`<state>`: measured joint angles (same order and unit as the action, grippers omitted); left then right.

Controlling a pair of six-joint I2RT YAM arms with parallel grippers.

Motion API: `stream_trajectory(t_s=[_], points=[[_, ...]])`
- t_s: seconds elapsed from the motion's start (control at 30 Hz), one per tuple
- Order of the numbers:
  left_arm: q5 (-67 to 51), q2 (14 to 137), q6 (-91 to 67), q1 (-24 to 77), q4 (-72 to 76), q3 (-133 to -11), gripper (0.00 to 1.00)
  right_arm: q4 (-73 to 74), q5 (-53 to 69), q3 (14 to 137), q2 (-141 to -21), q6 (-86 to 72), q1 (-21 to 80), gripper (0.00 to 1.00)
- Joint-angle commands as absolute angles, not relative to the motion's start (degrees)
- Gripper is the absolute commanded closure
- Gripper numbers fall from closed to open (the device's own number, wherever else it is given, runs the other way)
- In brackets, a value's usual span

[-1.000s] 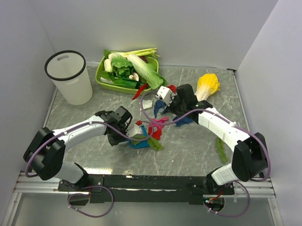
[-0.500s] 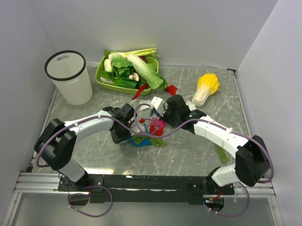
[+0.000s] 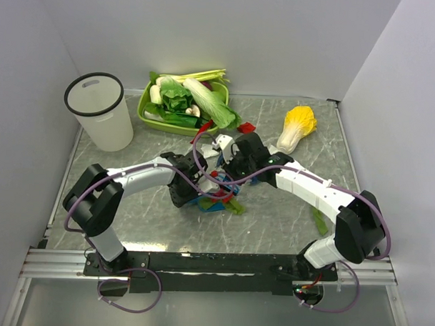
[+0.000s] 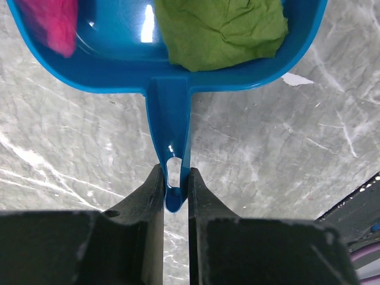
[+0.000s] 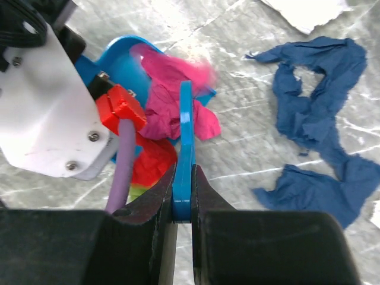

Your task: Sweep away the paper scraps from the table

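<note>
My left gripper (image 4: 176, 187) is shut on the handle of a blue dustpan (image 4: 119, 53), which lies on the table (image 4: 285, 148). A green scrap (image 4: 219, 27) and a pink scrap (image 4: 50, 24) lie in the pan. My right gripper (image 5: 183, 196) is shut on a flat blue tool handle (image 5: 186, 148) whose far end is at the pan's mouth, against pink scraps (image 5: 172, 89) and a red scrap (image 5: 151, 166). Dark blue scraps (image 5: 314, 130) and a white scrap (image 5: 309, 12) lie loose on the table to its right. In the top view both grippers (image 3: 190, 194) (image 3: 231, 167) meet at mid-table.
A white bin (image 3: 101, 112) stands at the back left, and a lime-green tray (image 3: 151, 114) of vegetables is beside it. A yellow cabbage (image 3: 296, 128) lies at the back right. A red scrap (image 3: 246, 127) lies near the tray, and a green piece (image 3: 319, 218) lies by the right arm.
The left arm has slid the dustpan to the right. The right arm has moved left and nearer, bringing its tool and the pink and red scraps against the pan.
</note>
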<state>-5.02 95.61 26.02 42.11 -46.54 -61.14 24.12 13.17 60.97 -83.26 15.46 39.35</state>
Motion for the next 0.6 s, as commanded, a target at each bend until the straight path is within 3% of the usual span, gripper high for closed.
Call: stream_trajectory(t_s=[0.0, 0.57], points=[[-7.82, 95.36, 24.26, 42.36, -44.74, -62.32, 0.99, 24.35, 16.09, 63.28, -82.0, 12.22, 39.82, 1.0], [-10.9, 87.45, 29.62, 41.92, -33.75, -51.94, 0.99, 28.04, 20.31, 67.68, -80.07, 11.6, 38.5, 1.0]])
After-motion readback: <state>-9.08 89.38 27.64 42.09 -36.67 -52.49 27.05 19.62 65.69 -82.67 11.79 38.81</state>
